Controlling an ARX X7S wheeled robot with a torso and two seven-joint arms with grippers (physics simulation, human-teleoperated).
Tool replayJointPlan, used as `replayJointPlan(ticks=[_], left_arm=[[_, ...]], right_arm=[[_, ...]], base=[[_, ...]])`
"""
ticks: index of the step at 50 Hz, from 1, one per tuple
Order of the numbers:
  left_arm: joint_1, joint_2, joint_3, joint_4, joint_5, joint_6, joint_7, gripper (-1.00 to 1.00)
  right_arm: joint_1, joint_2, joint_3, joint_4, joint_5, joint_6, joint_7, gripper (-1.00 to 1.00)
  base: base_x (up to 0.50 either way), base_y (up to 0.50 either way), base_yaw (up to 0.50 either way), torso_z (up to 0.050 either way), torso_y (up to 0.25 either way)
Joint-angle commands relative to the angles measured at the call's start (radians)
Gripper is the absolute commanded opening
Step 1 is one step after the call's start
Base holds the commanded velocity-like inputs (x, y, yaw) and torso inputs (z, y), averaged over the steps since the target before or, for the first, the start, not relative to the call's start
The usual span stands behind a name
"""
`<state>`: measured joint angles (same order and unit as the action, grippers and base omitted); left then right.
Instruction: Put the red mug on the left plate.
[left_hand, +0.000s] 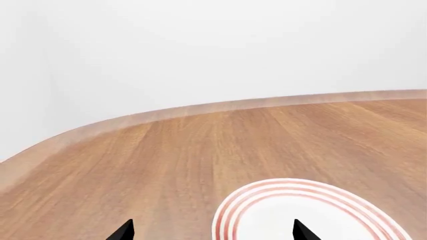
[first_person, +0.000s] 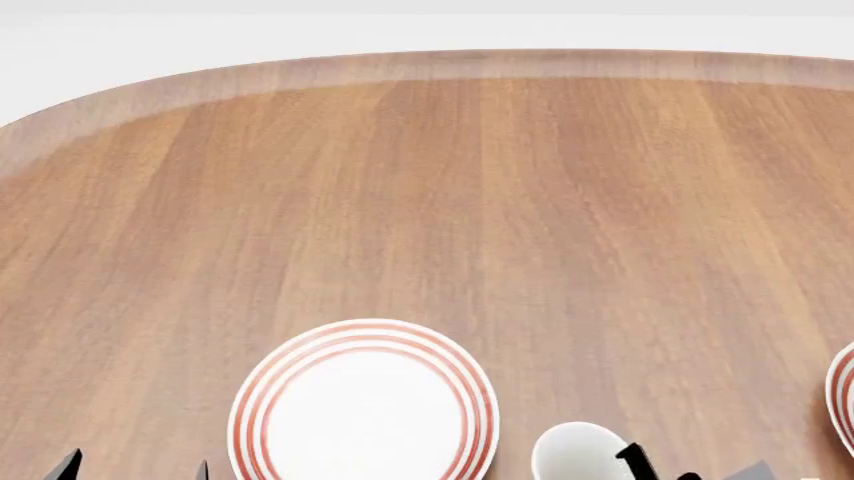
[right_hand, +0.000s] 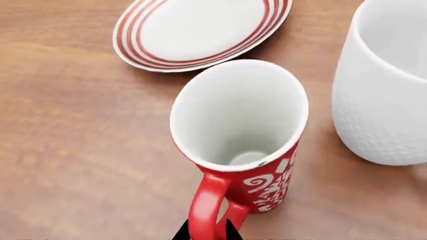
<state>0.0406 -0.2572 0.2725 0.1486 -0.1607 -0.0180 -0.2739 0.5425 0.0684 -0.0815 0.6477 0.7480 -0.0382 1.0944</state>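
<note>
Mug (right_hand: 248, 150): red, white swirls, white inside. Plate (first_person: 363, 410): white, thin red rim rings. Table (first_person: 441, 200): brown wood grain.

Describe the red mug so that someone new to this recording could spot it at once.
Start at the wooden table in the right wrist view. Near the ringed white plate two mugs stand upright; the red mug is the one beside the plate, right in front of the right tool. Its red outside with white swirls and its red loop handle set it apart from the plain white mug.
</note>
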Motion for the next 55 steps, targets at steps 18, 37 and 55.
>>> replayJointPlan(ticks=[18,37,55], left_arm=[[0.002,-0.011,0.008,0.009,-0.009,0.001,-0.012,1.00],[0.006,-0.019,0.011,0.017,-0.016,0.004,-0.020,1.00],[0.007,-0.026,0.013,0.025,-0.021,0.005,-0.029,1.00]], right_arm=[[-0.146,0.062,-0.150,-0.485,-0.016,0.109,0.073,-1.00],[-0.208,0.131,-0.378,-0.925,-0.044,0.200,-0.014,-1.00],[-0.197,0.140,-0.558,-0.916,-0.074,0.182,-0.241,-1.00]], base=[[0.00,0.00,0.00,0.000,0.000],[0.00,0.00,0.00,0.000,0.001],[0.00,0.00,0.00,0.000,0.000]])
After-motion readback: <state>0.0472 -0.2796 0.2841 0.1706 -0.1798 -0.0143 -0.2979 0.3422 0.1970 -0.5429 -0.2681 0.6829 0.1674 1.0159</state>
